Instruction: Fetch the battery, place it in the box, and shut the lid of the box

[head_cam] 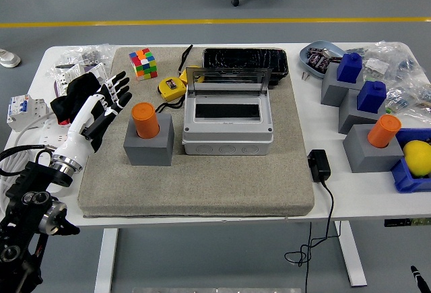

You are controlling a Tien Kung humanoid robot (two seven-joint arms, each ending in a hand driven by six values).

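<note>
One hand, the left, hovers with fingers spread and empty just left of the orange battery, which stands upright in a grey block on the mat covering the bench. Just right of the battery sits the grey box, its clear lid propped open at the far side. A sound grasp, I judge, would wrap the battery's exposed top and lift straight up out of the block before crossing to the box.
</note>
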